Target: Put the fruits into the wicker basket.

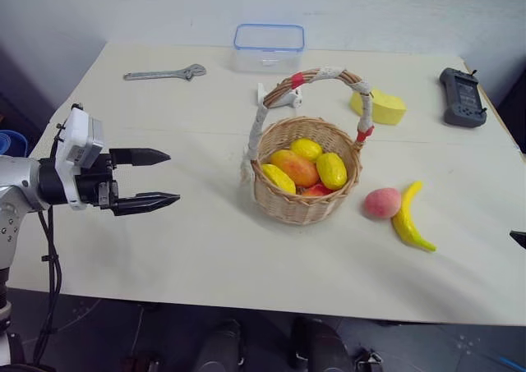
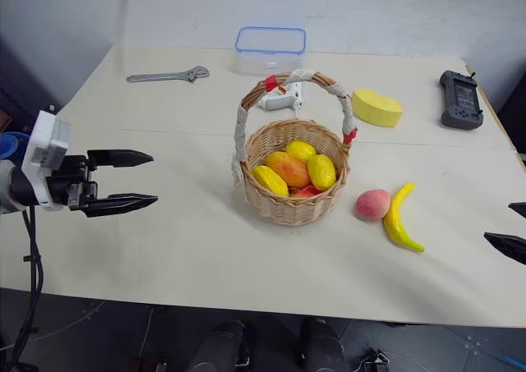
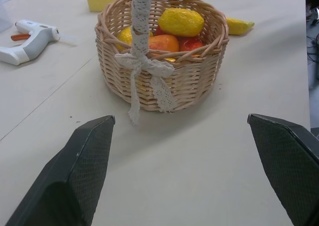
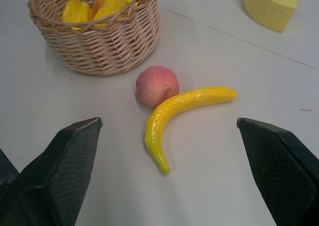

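The wicker basket (image 1: 306, 193) stands mid-table, its tall handle wrapped in white tape with red bands, and holds several fruits: yellow lemon-like ones (image 1: 331, 170) and an orange-red mango (image 1: 294, 167). Right of it on the table lie a pink-red peach (image 1: 381, 202) and a curved yellow banana (image 1: 408, 217), touching each other. My left gripper (image 1: 148, 178) hovers open and empty, well to the left of the basket. At the table's right edge my right gripper (image 2: 514, 228) is open; its wrist view looks onto the peach (image 4: 157, 85) and banana (image 4: 179, 115) ahead of its fingers.
A yellow sponge block (image 1: 379, 106) and a white glue gun (image 2: 279, 100) lie behind the basket. A clear blue-rimmed box (image 1: 269, 47) and a wrench (image 1: 164, 74) sit at the back, a black handheld device (image 1: 463, 96) at the far right.
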You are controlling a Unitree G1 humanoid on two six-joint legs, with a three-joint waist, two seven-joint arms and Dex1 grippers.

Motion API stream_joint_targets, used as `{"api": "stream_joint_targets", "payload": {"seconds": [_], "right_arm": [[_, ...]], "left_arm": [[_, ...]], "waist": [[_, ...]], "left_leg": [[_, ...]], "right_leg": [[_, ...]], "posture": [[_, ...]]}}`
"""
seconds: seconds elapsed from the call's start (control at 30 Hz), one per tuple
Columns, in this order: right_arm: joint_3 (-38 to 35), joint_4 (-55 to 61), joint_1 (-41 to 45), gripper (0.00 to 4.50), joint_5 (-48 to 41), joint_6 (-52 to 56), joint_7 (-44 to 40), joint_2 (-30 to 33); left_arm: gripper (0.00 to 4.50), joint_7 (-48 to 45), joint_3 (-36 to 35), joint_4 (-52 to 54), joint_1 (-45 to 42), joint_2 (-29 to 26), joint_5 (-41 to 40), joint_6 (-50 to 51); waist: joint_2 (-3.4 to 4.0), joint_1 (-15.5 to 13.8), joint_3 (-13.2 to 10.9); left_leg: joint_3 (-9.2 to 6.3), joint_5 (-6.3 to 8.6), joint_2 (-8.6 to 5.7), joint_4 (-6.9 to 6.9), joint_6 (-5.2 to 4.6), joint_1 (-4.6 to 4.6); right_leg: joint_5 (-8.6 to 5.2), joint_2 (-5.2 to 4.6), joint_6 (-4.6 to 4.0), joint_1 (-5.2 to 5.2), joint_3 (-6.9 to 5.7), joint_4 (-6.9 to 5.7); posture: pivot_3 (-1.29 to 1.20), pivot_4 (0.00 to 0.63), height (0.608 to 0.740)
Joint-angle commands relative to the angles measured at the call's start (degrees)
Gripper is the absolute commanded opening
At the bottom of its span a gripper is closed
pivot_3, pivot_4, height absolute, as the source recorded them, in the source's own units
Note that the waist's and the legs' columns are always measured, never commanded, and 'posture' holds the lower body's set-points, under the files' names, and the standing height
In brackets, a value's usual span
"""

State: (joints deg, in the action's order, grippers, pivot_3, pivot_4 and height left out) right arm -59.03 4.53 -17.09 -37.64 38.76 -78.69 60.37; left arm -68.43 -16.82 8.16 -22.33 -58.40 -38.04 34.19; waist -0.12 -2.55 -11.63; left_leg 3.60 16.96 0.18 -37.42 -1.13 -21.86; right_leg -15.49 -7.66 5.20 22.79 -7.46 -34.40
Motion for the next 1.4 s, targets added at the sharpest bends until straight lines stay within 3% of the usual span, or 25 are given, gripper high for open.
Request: {"api": "stream_joint_targets", "payload": {"seconds": [0.03, 0.17, 0.67, 1.07, 1.17, 1.4], "right_arm": [[-2.29, 0.78, -0.07, 4.46, -0.34, -0.65, 0.38, 0.6], [-2.23, 1.52, -0.13, 4.46, -0.07, -1.32, 1.1, 0.14], [-1.08, 2.81, -1.83, 4.46, 1.57, -3.55, 3.66, -1.24], [-0.14, 9.47, -0.5, 4.46, -2.81, 1.15, 6.35, -0.98], [3.18, 15.56, 1.02, 4.46, -5.08, 2.1, 7.66, -0.66], [25.24, 23.07, 12.84, 4.46, -1.56, -1.07, 14.95, 1.62]], "left_arm": [[4.5, -0.39, 0.16, -0.1, -0.95, 0.16, 1.17, -2.75], [4.5, 1.92, 1.3, -0.35, -0.6, 0.56, 3.87, -4.65], [4.5, 2.93, 0.46, 1.17, -0.77, 0.87, 1.2, -1.05], [4.5, 1.53, 2.78, 3.51, -3.99, 1.73, -3.11, 4.02], [4.5, -0.16, 5.49, 6.85, -6.97, 2.37, -5.59, 6.05], [4.5, -3.07, 11.55, 13.5, -14.21, 4.29, -11.11, 10.59]], "waist": [[0.0, 0.0, 0.0], [0.0, -0.02, 0.0], [-0.01, 0.03, 0.0], [-0.02, 0.08, -0.01], [-0.04, 0.08, 0.0], [-0.08, 1.01, -0.01]], "left_leg": [[0.02, 0.01, 0.0, 0.0, 0.0, 0.01], [0.11, 0.06, 0.02, 0.01, 0.0, 0.08], [0.32, 0.2, 0.14, 0.04, 0.02, 0.2], [0.5, 0.26, 0.33, 0.01, 0.08, 0.31], [0.52, 0.26, 0.34, 0.01, 0.09, 0.33], [0.59, 0.25, 0.35, -0.01, 0.14, 0.37]], "right_leg": [[0.0, 0.0, 0.0, 0.0, 0.01, 0.0], [0.0, 0.0, 0.0, 0.0, 0.11, 0.0], [-0.01, 0.09, -0.01, 0.0, 0.32, 0.05], [-0.01, 0.15, -0.04, 0.0, 0.57, 0.03], [-0.01, 0.17, -0.05, -0.01, 0.6, 0.02], [0.0, 0.29, -0.06, 0.0, 0.69, -0.02]], "posture": [[0.0, 0.15, 0.74], [0.0, 0.15, 0.74], [0.0, 0.15, 0.74], [0.0, 0.15, 0.74], [0.0, 0.15, 0.74], [0.0, 0.15, 0.74]]}}
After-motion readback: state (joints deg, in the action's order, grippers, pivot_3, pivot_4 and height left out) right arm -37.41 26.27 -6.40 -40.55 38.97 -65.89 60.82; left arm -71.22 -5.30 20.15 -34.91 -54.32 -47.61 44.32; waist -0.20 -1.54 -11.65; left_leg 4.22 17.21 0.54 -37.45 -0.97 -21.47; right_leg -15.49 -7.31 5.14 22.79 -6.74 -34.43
